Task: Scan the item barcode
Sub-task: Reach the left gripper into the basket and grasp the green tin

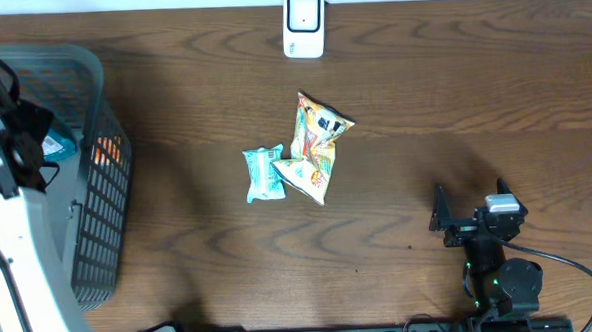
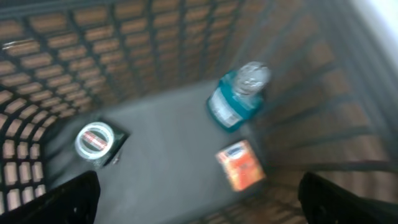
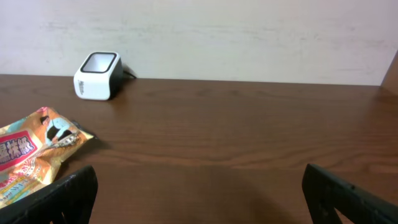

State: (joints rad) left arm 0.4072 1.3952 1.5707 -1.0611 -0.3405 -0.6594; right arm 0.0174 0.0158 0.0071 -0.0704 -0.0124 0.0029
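The task is barely begun, by the look of it: no item is held and nothing sits in front of the scanner, which stands at the far edge of the table, about midway across.

The left gripper hangs over the basket at the left end, its jaws spread wide and empty. Below it on the basket floor lie a blue bottle, an orange box just near of it, and a round tin well apart to the other side (the wrist view is blurred, so labels and barcodes cannot be read). Any of these could be the item to scan; the fingers touch none of them.

The right gripper is held up over the near right of the table, jaws also released, facing the scanner across bare wood. A snack bag and a teal packet lie touching in the middle of the table, near of the scanner; whether they have been scanned cannot be told.

What is left appears to be nearly everything: choose an item, grasp it, carry it to the scanner and turn its barcode toward the window.
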